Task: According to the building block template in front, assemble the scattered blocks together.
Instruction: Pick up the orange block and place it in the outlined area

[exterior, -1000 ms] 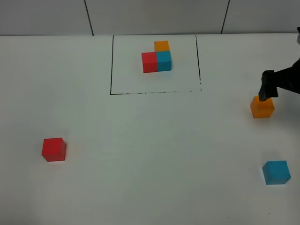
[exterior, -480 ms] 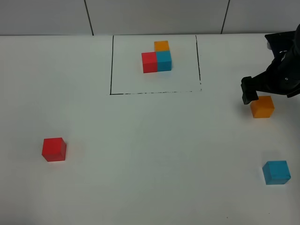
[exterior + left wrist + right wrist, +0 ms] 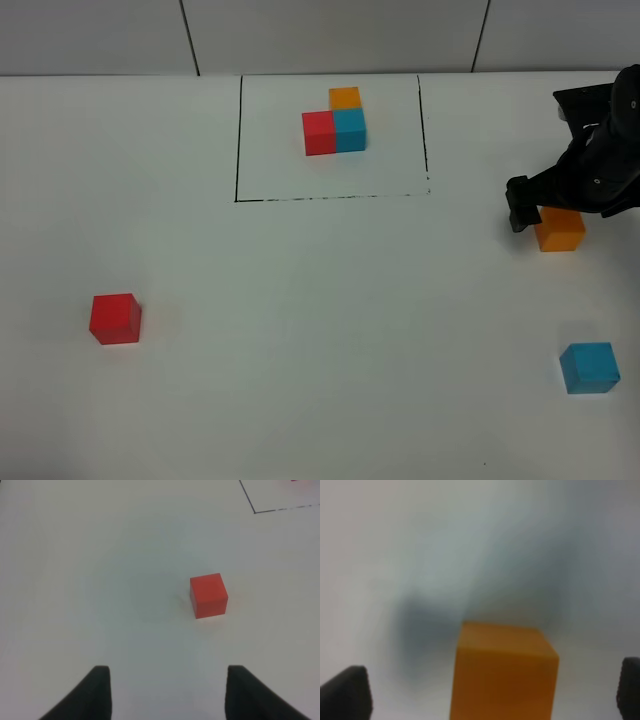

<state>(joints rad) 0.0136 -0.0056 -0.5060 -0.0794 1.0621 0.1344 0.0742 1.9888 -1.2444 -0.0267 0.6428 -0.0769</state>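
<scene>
One white counter (image 3: 300, 400) is hosting: framed template trio (image 3: 335, 125) sitting at twelve o'clock; right end effector (image 3: 487, 695), jaws wide, bracketing orange cube (image 3: 560, 232) at three o'clock; left end effector (image 3: 167, 695), jaws parted, holding nothing, facing red cube (image 3: 115, 318) at eight o'clock; blue cube (image 3: 589, 367) lying at four o'clock.

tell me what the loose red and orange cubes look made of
Red cube: even matte colour, crisp edges, no gloss or grain, probably painted wood or plastic; the look leaves it open. Orange cube: same matte finish, no reflections, though that view is blurred; likely the same material.
</scene>
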